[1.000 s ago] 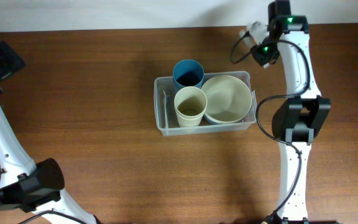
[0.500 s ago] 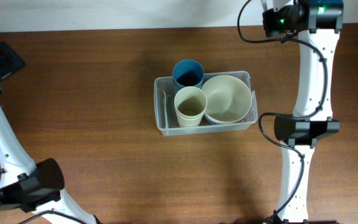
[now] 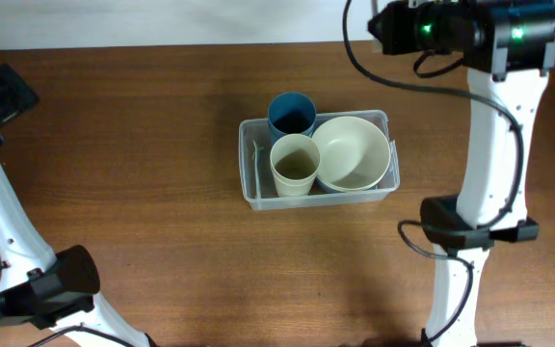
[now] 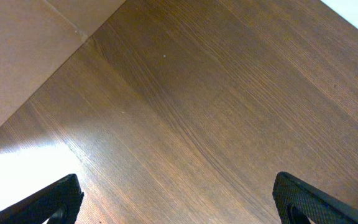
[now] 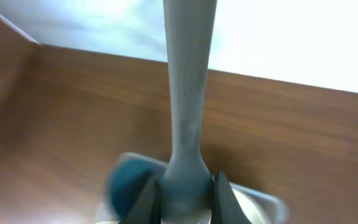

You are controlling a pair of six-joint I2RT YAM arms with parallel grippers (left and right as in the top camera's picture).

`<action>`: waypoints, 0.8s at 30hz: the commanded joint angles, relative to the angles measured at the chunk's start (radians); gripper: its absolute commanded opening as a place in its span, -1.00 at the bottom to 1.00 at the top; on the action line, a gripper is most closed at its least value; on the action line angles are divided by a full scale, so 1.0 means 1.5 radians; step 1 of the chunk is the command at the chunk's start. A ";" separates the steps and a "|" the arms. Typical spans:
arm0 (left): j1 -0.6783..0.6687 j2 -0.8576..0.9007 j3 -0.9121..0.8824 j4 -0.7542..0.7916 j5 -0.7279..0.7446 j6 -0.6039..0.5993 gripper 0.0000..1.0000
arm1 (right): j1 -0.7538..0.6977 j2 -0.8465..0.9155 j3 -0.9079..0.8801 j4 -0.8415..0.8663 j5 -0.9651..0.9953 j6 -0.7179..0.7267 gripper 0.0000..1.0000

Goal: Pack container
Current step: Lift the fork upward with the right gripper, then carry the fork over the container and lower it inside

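While container unmoved, right arm farther left with utensil.

One container, clear plastic. Two cups: one blue cup, one cream cup. Bowls: one cream bowl for sure; a blue sliver shows under its edge, could be a second bowl, can't tell. One grey utensil, only the handle shows in the right wrist view, type unclear. Two arms: left arm, right arm. Two grippers: left gripper, right gripper, two fingers each. One table, brown wood.
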 commanded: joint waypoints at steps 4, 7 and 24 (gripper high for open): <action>0.004 0.007 -0.005 -0.001 0.000 -0.009 1.00 | 0.074 -0.043 0.011 -0.001 -0.091 0.111 -0.92; 0.004 0.007 -0.005 -0.001 0.000 -0.009 1.00 | 0.115 -0.042 -0.002 -0.001 -0.079 0.111 -0.92; 0.004 0.007 -0.005 -0.001 0.000 -0.009 0.99 | 0.230 -0.041 -0.103 -0.070 -0.031 0.130 -0.82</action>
